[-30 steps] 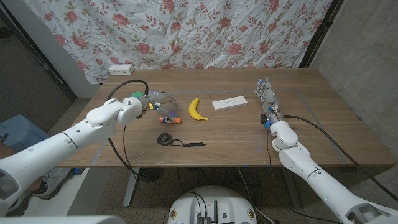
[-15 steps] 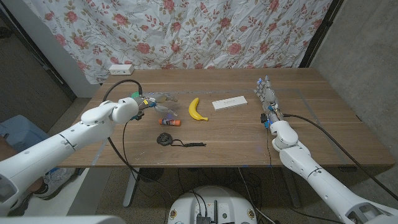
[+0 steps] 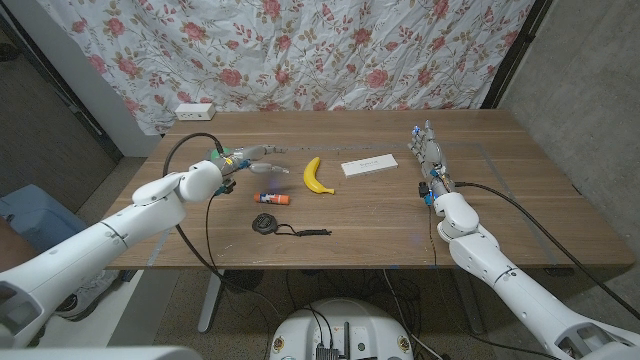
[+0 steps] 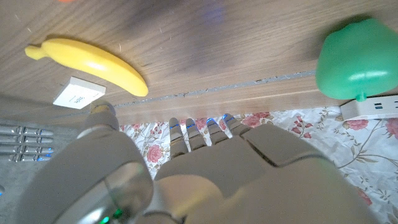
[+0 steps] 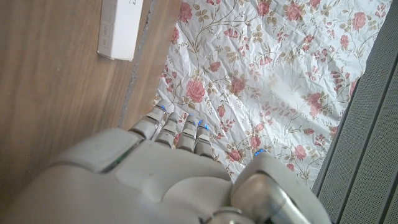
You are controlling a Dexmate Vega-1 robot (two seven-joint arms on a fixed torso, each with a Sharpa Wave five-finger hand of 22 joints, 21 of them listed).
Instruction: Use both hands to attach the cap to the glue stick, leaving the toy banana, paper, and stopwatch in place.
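The short white glue stick with an orange end (image 3: 272,197) lies on its side on the brown wooden table (image 3: 500,200), capped as far as the head view lets me judge, and nothing touches it. Its cap is the orange end.

Taking the glue stick as the landmark: the yellow toy banana (image 3: 316,175) lies just beyond it and toward the robot's right, curved, flat on the wood; the left wrist view shows it too (image 4: 93,59). Farther the same way rests the white folded strip of paper (image 3: 367,165), seen also from the left wrist (image 4: 79,93) and the right wrist (image 5: 121,28). Nearer the robot than the glue stick sits the round black stopwatch (image 3: 265,222) with its black cord trailing to the robot's right.

The left hand (image 3: 250,158) hangs just beyond the glue stick and slightly to the robot's left, above the table, fingers spread apart and holding nothing. A green rounded object (image 4: 357,59) shows near it in the left wrist view.

The right hand (image 3: 428,150) stands well apart, past the paper, on its edge, fingers straight and side by side, holding nothing.
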